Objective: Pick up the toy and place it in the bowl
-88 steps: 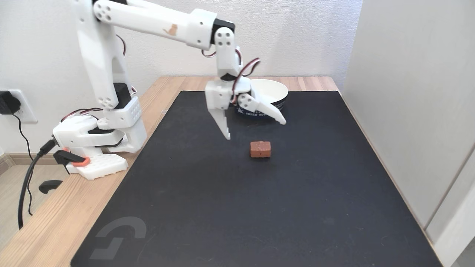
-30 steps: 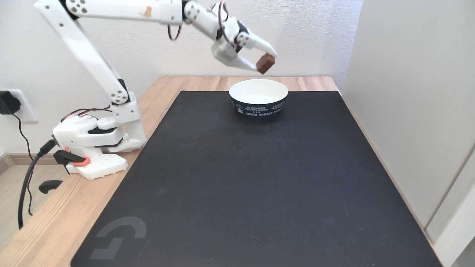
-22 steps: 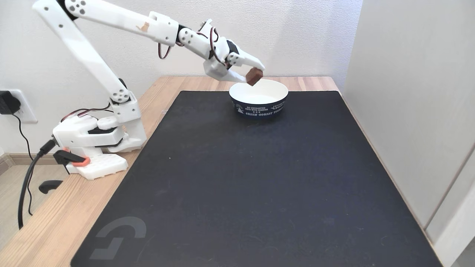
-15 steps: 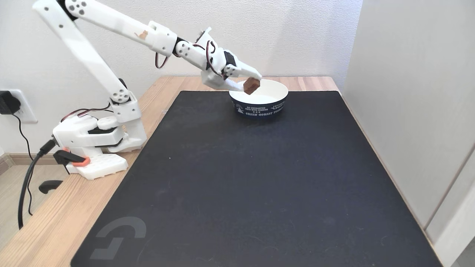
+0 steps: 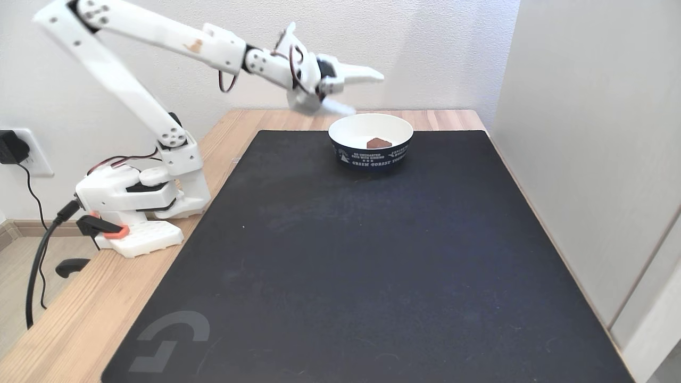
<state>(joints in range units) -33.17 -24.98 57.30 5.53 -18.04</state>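
The reddish-brown toy (image 5: 378, 142) lies inside the bowl (image 5: 371, 155), partly hidden behind its near rim. The bowl is round, white inside and dark navy outside with white lettering, standing at the far end of the black mat. My gripper (image 5: 367, 94) hovers above the bowl's left rim, open, its upper finger pointing right and its lower finger blurred just over the rim. Nothing is between the fingers.
A black mat (image 5: 367, 266) covers most of the wooden table (image 5: 80, 314). The arm's white base (image 5: 138, 202) is clamped at the table's left edge, with cables beside it. A pale wall panel (image 5: 590, 149) stands close along the mat's right side.
The gripper lowered the toy over the bowl, then opened and rose a little. The toy dropped from the fingers into the bowl.
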